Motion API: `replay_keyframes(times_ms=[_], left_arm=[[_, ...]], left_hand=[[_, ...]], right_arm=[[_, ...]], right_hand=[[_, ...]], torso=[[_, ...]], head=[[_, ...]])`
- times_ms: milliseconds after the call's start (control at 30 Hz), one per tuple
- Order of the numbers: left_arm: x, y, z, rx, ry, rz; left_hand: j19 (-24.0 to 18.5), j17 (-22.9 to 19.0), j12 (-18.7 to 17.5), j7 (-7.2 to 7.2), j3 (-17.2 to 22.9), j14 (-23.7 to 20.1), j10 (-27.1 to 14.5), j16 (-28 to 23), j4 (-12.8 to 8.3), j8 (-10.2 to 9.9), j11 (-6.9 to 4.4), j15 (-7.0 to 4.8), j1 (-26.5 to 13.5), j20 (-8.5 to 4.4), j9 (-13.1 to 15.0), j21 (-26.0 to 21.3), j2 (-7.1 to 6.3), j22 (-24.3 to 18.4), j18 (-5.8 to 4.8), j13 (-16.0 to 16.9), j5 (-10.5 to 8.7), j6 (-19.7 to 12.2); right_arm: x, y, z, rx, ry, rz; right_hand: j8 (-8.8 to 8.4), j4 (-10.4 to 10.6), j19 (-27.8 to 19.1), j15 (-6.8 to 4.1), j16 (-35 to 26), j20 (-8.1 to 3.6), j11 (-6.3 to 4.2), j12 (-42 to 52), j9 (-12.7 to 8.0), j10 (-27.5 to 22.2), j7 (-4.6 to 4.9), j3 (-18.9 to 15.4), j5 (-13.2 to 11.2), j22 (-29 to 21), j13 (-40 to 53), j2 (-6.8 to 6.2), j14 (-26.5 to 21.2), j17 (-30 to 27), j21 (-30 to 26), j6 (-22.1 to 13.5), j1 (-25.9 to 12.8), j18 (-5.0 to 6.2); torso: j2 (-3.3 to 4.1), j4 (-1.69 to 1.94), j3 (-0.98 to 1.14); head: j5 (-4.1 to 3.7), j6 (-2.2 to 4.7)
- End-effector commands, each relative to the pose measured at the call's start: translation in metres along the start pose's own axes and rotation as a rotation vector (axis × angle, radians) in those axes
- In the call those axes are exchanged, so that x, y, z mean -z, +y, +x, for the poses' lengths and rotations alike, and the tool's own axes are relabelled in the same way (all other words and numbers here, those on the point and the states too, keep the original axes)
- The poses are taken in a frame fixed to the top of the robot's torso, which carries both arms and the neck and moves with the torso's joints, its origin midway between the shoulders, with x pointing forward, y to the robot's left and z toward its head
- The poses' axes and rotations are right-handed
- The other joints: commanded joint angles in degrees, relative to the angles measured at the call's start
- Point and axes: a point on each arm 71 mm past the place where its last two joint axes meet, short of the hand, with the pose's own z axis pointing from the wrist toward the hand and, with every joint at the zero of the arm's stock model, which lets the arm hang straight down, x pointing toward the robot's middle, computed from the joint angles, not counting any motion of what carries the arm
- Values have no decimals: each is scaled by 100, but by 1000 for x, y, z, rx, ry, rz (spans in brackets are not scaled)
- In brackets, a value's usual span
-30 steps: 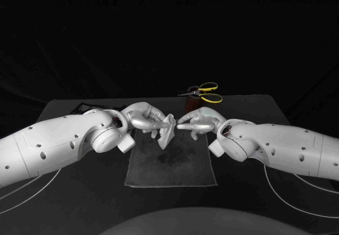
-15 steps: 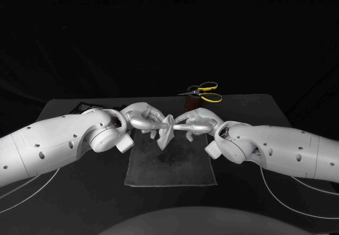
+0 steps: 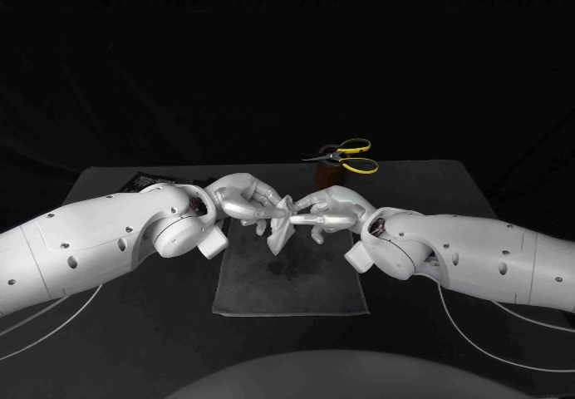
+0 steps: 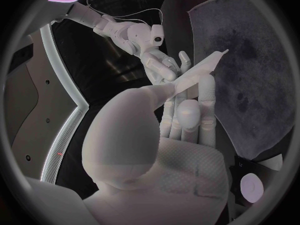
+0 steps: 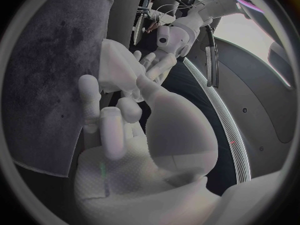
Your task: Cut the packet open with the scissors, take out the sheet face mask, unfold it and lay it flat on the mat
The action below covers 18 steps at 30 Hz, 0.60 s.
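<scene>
— While the left hand (image 3: 246, 202) holds the sheet face mask (image 3: 282, 226) up over the far end of the mat (image 3: 287, 283), why not just set it down?

— Because it is folded. Laid down like that it would not lie flat. The thumb and fingers are pressed together on 1 edge, so the rest of the sheet hangs free where a second hand can reach it.

— And the right hand (image 3: 330, 208)?

— It comes in from the opposite side, with its fingertips at the mask's free edge, just beside the left hand. 2 hands on opposite edges could pull the folds apart. The wrist views are crowded with fingers, so I cannot tell whether those fingertips pinch the sheet or only touch it.

— Are the scissors (image 3: 347, 155) in the way?

— No. They sit on a small brown stand (image 3: 321, 176) at the far edge of the table (image 3: 120, 274), well apart from both hands. I judge the cutting is done and the unfolding is the step in hand.
</scene>
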Motion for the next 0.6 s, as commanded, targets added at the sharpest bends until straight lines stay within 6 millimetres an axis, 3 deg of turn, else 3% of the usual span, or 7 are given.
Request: replay_keyframes(times_ms=[33, 267, 433, 600], left_arm=[[0, -3, 1, 0, 9, 17], [0, -3, 0, 8, 0, 21], [0, -3, 0, 14, -3, 22], [1, -3, -1, 17, -4, 21]], left_hand=[[-25, 5, 29, 19, 46, -1, -4, 25, 3, 26, 11, -4, -13, -9, 321, 23, 54, 11, 83, 10, 17, -31], [-25, 14, 30, 19, 46, 1, -4, 27, 3, 26, 11, -4, -14, -9, 322, 23, 55, 11, 83, 10, 17, -31], [-25, 17, 33, 19, 49, 3, -4, 29, -1, 30, 11, -4, -19, -9, 327, 25, 58, 12, 83, 13, 16, -33], [-25, 17, 33, 19, 49, 3, -4, 29, -1, 30, 11, -4, -19, -9, 327, 25, 58, 12, 83, 13, 16, -33]], right_arm=[[0, 1, 3, -9, 27, -12], [-2, -1, 5, -6, 22, -5], [-2, -2, 5, -4, 10, -4], [-2, -3, 4, -1, -5, -8]], right_hand=[[5, -6, 26, 3, 46, -21, 9, 48, -5, 36, 13, -34, -5, 28, 26, 29, 34, 28, 20, 84, 79, 61], [138, -57, 90, -28, 91, -40, -34, 181, -5, 85, -38, 1, -11, 108, 83, 193, 57, 80, 119, 390, 185, 51], [398, -175, 209, -136, 147, -115, -173, 341, 67, 214, -208, 158, -21, 229, 195, 415, 109, 180, 317, 782, 388, 27], [619, -313, 347, -252, 192, -220, -302, 466, 148, 360, -357, 353, -22, 352, 295, 640, 170, 272, 529, 952, 550, -8]], torso=[[1, -9, 2], [1, -4, 4], [2, -6, 3], [1, -7, 4]], head=[[3, 2], [4, -4], [2, -5], [4, -5]])
